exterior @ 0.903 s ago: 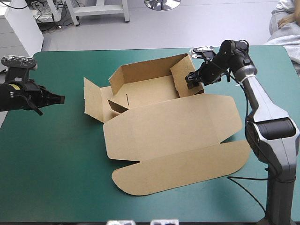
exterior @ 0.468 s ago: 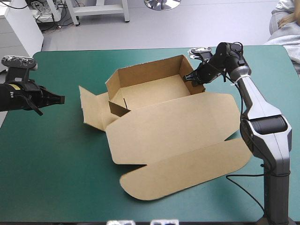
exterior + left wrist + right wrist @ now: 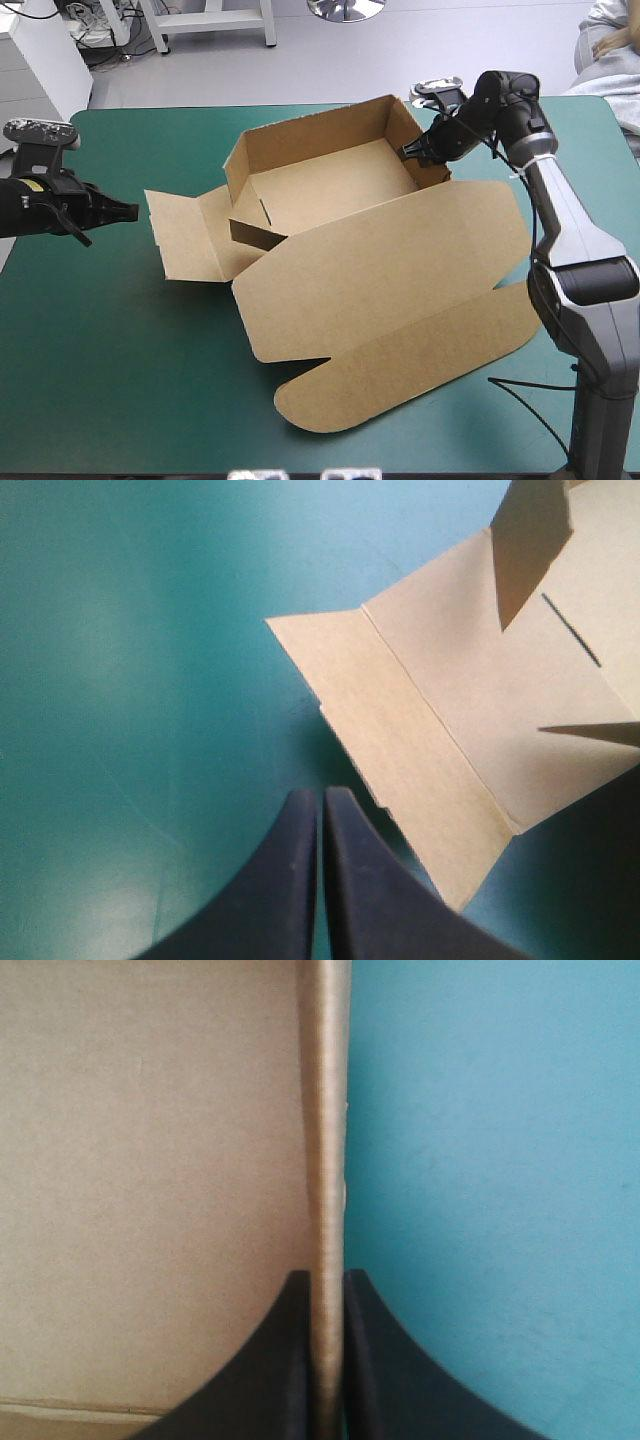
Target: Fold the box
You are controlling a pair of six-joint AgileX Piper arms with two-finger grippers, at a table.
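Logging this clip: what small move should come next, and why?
Probably the left gripper should open and reach for the box's left flap to raise it: the flap lies flat on the cover, that gripper is shut and clear of it, while the right gripper clamps the right wall.

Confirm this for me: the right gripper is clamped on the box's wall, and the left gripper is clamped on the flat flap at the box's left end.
Not quite. The left gripper is shut on nothing, its tips just short of the flap, as the left wrist view shows. The right gripper is indeed clamped on the box's wall.
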